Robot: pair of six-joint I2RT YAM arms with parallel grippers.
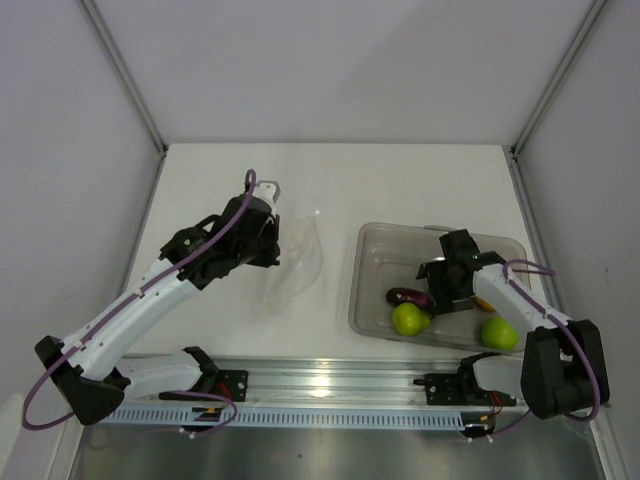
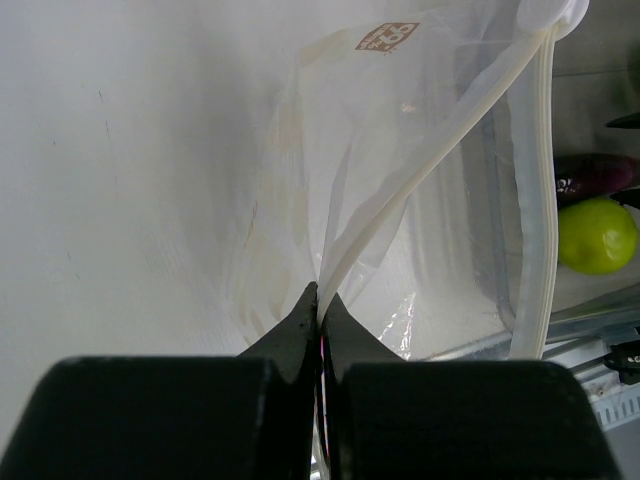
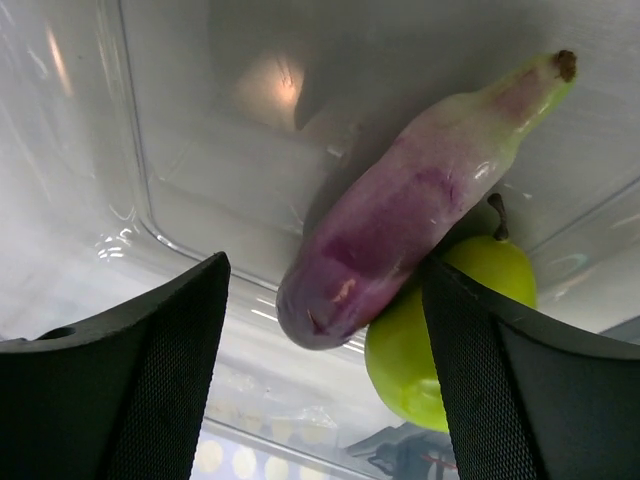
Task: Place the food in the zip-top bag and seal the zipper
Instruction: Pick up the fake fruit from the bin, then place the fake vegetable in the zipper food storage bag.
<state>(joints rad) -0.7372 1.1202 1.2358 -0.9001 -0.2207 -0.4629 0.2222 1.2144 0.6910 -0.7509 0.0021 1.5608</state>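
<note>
Left gripper (image 2: 318, 298) is pinched tight on the mouth edge of the bag (image 2: 400, 140), which sits on the counter (image 1: 230, 180) at nine o'clock from the tub (image 1: 378, 250). In the tub, the right gripper (image 3: 322, 272) hangs wide open, jaws either side of the eggplant (image 3: 390, 230), gripping nothing. The pear (image 3: 415, 350) is tucked at the eggplant's five o'clock.

The right gripper (image 3: 325, 268) stands with its two dark fingers (image 3: 130, 370) spread apart inside a clear tub (image 3: 200, 150). A purple eggplant (image 3: 400, 220) lies slanted between them, its green stem end up and to the right. A yellow-green pear (image 3: 420, 350) sits under it, touching it, against the right finger.
</note>
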